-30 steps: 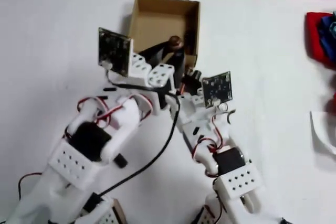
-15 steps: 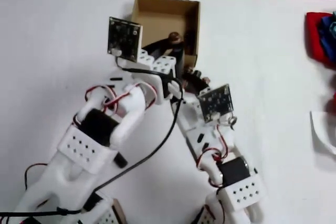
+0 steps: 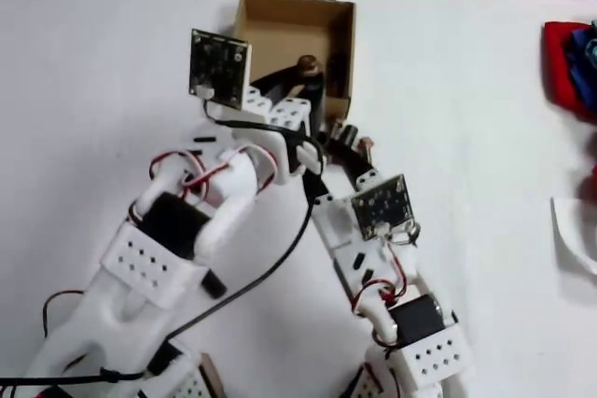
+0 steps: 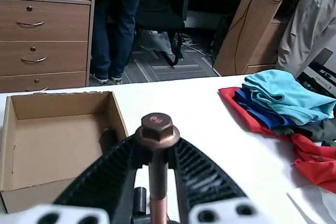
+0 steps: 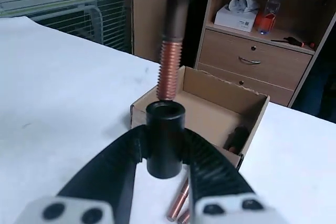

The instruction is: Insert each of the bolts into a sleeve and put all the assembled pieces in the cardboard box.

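My left gripper [image 4: 156, 148] is shut on a copper bolt [image 4: 157, 129], held upright with its hex head on top. In the high view this bolt [image 3: 306, 66] hangs over the near edge of the cardboard box [image 3: 294, 2]. My right gripper [image 5: 165, 148] is shut on a black sleeve [image 5: 165, 137], held upright. The bolt's threaded tip [image 5: 169, 72] sits just above the sleeve's open mouth, apart from it. In the high view the right gripper [image 3: 343, 137] is just in front of the box. A dark assembled piece [image 5: 236, 139] lies inside the box [image 5: 220, 90].
Loose copper bolts [image 5: 177, 205] lie on the white table in front of the box. Folded red and blue cloths [image 3: 571, 53] and a white sheet [image 3: 571, 230] sit at the table's right edge. Wooden drawers stand beyond the table.
The right arm has drawn back toward the table's near edge with the sleeve. The left arm carried the bolt slightly farther toward the box, then held still.
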Available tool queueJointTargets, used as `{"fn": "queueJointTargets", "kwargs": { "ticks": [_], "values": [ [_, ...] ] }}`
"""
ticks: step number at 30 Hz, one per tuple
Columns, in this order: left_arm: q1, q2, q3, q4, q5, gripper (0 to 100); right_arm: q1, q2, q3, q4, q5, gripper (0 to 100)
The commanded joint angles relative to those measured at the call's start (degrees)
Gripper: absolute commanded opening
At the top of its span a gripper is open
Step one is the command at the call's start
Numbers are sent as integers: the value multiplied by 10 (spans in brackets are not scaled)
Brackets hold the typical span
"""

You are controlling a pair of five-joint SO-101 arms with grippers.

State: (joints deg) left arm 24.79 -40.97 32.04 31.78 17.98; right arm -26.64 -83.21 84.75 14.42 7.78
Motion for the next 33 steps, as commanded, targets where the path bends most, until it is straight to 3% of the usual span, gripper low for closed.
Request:
{"fn": "queueJointTargets", "kwargs": {
  "ticks": [1,12,33],
  "values": [
    [0,0,-23,21,2,28,6,-16,-4,-9,4,20],
    [42,-1,-24,32,1,27,6,-16,-4,-9,4,20],
    [40,-4,-29,63,1,27,7,-16,-3,-11,4,20]
  ]
}}
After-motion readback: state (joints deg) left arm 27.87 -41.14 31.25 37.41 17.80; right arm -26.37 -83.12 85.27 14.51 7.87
